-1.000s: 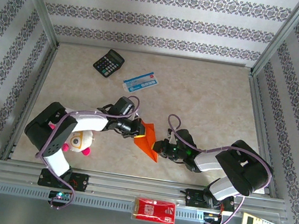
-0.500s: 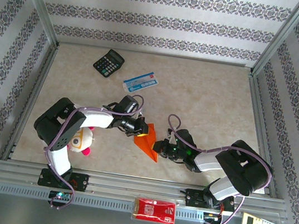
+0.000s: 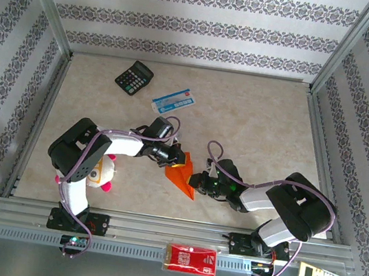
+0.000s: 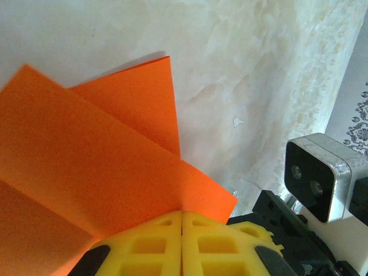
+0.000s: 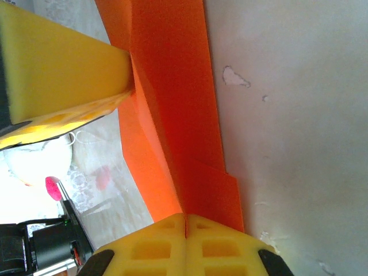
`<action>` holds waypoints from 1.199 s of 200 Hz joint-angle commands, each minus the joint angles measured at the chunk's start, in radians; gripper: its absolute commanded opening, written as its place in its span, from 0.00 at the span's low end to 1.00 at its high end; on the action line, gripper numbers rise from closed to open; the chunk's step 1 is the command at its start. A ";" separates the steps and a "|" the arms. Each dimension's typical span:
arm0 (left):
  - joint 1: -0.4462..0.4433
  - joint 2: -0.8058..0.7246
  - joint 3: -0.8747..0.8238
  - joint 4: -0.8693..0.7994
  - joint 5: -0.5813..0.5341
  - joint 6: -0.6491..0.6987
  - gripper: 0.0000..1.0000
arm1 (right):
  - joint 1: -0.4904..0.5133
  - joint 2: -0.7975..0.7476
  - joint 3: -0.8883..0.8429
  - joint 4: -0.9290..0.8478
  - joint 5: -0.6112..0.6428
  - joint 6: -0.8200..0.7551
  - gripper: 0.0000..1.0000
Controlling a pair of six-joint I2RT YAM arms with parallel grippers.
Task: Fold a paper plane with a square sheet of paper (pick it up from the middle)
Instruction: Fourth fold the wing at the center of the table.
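Marbled worktop [image 3: 257,114], wallpapered enclosure. Item: orange sheet [image 3: 183,172], part-folded, front centre, between my tools. Left tool [image 3: 169,158] and right tool [image 3: 195,180] each pinch an opposite edge (jaws pressed together). Risk: uneven pulling could tear it.

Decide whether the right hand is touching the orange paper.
Touching. The right wrist view shows the right hand shut on the paper, its jaws closed over the paper's edge.

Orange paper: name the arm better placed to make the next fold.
Left, likely. The left gripper pinches loose far layers of the folded orange paper, free to swing them over; the right gripper clamps the creased side, better suited as anchor.
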State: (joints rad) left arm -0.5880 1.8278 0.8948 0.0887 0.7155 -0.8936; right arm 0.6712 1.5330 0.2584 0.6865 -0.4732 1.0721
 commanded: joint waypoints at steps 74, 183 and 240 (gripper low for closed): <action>-0.009 0.051 0.052 0.024 0.034 0.030 0.10 | -0.013 0.022 -0.026 -0.018 0.059 0.009 0.00; -0.013 0.098 0.081 0.024 0.042 0.040 0.10 | -0.014 0.025 -0.034 -0.016 0.068 0.021 0.02; -0.013 0.110 0.081 0.007 0.031 0.051 0.10 | -0.017 0.026 -0.036 -0.019 0.067 0.020 0.02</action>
State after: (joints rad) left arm -0.5892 1.9202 0.9600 0.0986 0.7444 -0.8734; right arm 0.6693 1.5345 0.2474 0.7082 -0.4690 1.0977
